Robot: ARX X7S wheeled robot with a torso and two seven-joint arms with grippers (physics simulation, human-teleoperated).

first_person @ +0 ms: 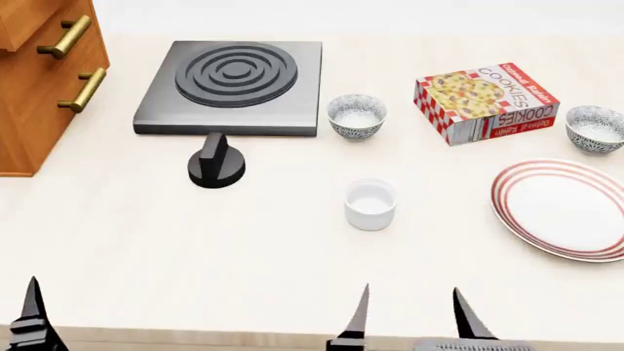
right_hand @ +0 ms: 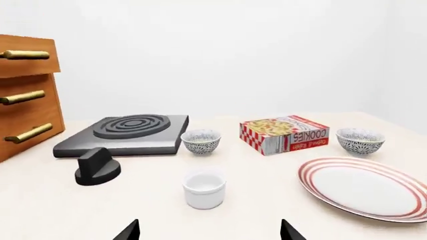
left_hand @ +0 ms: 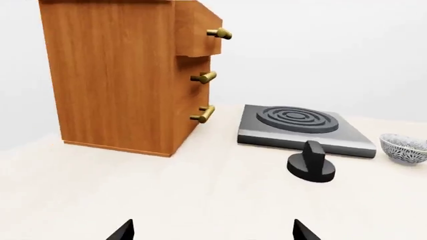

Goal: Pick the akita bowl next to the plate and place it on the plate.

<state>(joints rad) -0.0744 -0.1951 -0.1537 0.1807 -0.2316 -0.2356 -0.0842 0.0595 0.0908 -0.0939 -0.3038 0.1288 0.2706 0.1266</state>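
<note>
The akita bowl (first_person: 595, 128) (right_hand: 360, 140), speckled grey-black on white, stands upright at the far right, just behind the red-ringed white plate (first_person: 565, 208) (right_hand: 367, 187). The plate is bare. A second bowl alike (first_person: 357, 115) (right_hand: 200, 141) (left_hand: 403, 148) sits by the stove's right edge. My right gripper (first_person: 410, 316) (right_hand: 210, 231) hangs open and empty at the table's near edge, well short of the plate and left of it. My left gripper (left_hand: 213, 231) is open and empty too; only one of its fingertips (first_person: 32, 311) shows at the near left corner.
A plain white cup (first_person: 370, 203) stands mid-table ahead of the right gripper. A cookies box (first_person: 484, 101) lies between the two bowls. A black hotplate (first_person: 234, 84), a loose black knob (first_person: 216, 162) and a wooden drawer cabinet (first_person: 39, 80) fill the left side.
</note>
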